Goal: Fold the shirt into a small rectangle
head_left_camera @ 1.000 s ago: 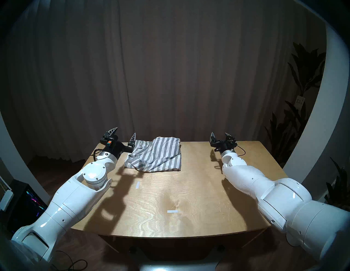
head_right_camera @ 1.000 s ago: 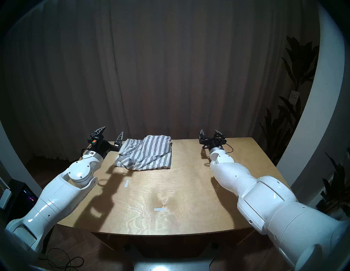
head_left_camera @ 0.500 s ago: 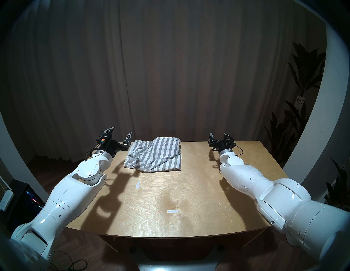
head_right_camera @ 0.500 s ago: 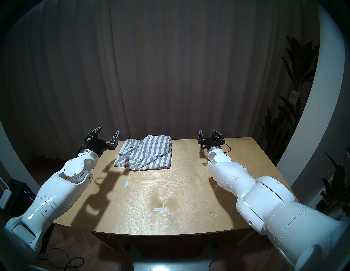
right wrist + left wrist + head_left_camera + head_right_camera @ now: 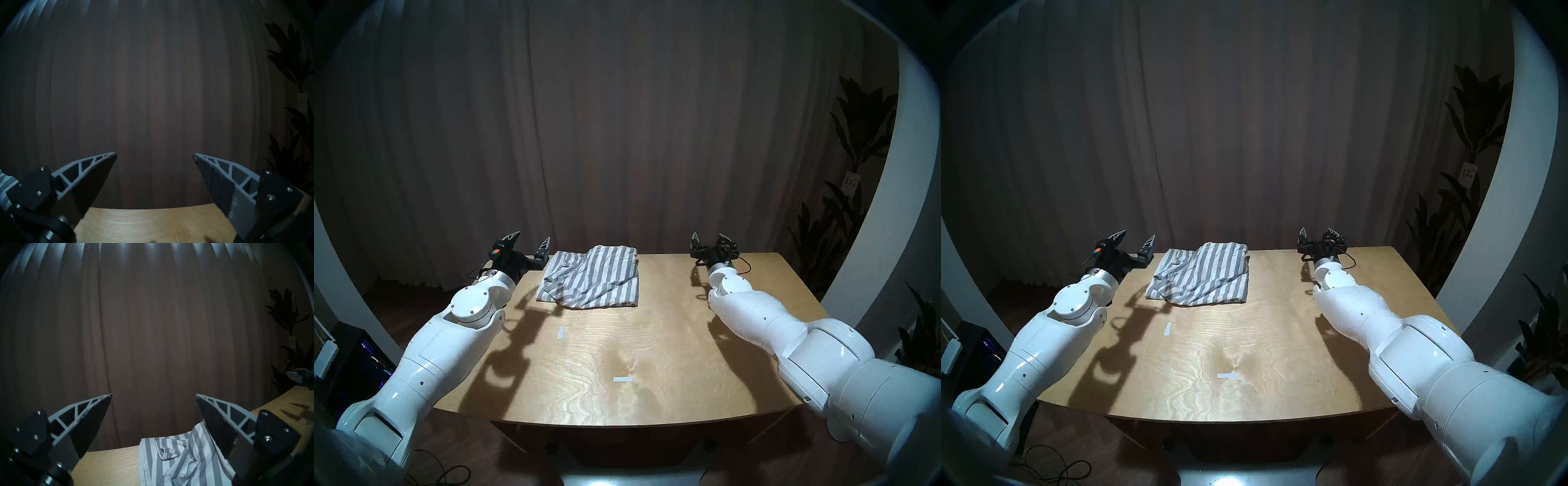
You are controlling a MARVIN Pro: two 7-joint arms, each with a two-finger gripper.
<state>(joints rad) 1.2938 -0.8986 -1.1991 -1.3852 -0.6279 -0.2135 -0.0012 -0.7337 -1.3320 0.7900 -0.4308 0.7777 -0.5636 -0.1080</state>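
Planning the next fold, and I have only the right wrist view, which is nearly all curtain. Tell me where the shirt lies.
Observer: The shirt lies roughly folded and rumpled at the table's far edge, left of centre, well apart from the right gripper.
Operator: Report the left gripper.
Observer: The left gripper is open and empty, raised just beside the shirt's left edge; it appears not to touch the cloth.
Operator: Check the table nearer the robot.
Observer: Two short white tape strips lie there, one left of centre below the shirt, one near the middle.
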